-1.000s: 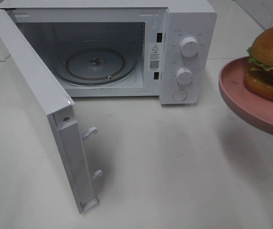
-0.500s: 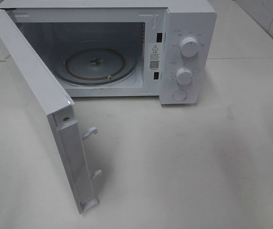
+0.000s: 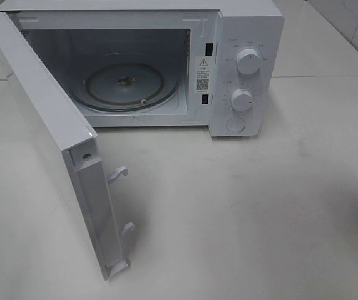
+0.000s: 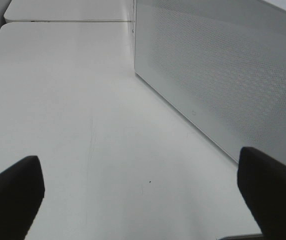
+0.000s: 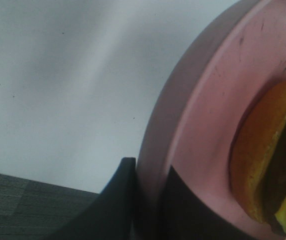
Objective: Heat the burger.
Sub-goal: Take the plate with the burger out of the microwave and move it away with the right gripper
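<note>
Between the right claw's (image 5: pixel 145 195) clamped fingers sits the pink plate's (image 5: pixel 203 125) rim, burger (image 5: pixel 265 155) aboard; microwave (image 3: pixel 241 37) door (image 3: pixel 41 119) open, loading and heating remain. Left claw (image 4: pixel 140 195) apart, idle.

A white tabletop (image 3: pixel 241 206) fills most of the overhead view, lit evenly with soft shadows. A white microwave (image 3: pixel 248 37) stands at its far side, door (image 3: pixel 47 131) swung wide open toward the front left. Pale tiled wall (image 3: pixel 348 15) shows at the upper right. Dark grey floor (image 5: pixel 23 200) shows past the tabletop's edge in the right wrist view.
</note>
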`<state>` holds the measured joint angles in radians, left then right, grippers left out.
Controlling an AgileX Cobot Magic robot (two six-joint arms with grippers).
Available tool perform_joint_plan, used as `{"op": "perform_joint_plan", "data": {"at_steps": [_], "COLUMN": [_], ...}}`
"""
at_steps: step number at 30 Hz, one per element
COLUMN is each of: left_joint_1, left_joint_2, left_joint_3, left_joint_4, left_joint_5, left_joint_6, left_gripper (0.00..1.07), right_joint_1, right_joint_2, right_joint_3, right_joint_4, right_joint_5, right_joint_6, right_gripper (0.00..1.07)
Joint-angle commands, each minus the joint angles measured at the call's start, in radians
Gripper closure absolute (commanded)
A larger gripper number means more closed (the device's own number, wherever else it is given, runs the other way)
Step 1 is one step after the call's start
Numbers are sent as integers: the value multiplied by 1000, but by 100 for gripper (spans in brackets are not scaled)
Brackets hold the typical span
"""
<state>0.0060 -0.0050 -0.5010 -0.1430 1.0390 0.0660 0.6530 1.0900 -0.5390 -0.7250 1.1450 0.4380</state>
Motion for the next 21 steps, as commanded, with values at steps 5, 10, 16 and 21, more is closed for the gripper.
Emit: {"op": "perform_joint_plan", "data": {"at_steps": [5,10,16,21], "left_joint_1": [1,1,1,1], "left_joint_2": [-21,-21,-21,-21], "left_joint_3": [6,6,6,6], "left_joint_4": [-5,-5,-5,-5], "left_joint_5": [-3,-3,-3,-3], "left_joint_6": [-1,-1,-1,-1], "left_gripper": [3,3,3,3], "right_joint_1": [-1,-1,-1,-1], "right_joint_2": [125,247,315,382], "right_joint_3": [-6,-15,-25,-25], "right_joint_4": [-95,-103,-103,-103], "right_joint_5": [16,10,3,-48], "right_joint_6": [228,431,529,619], "right_gripper": [107,107,105,104]}}
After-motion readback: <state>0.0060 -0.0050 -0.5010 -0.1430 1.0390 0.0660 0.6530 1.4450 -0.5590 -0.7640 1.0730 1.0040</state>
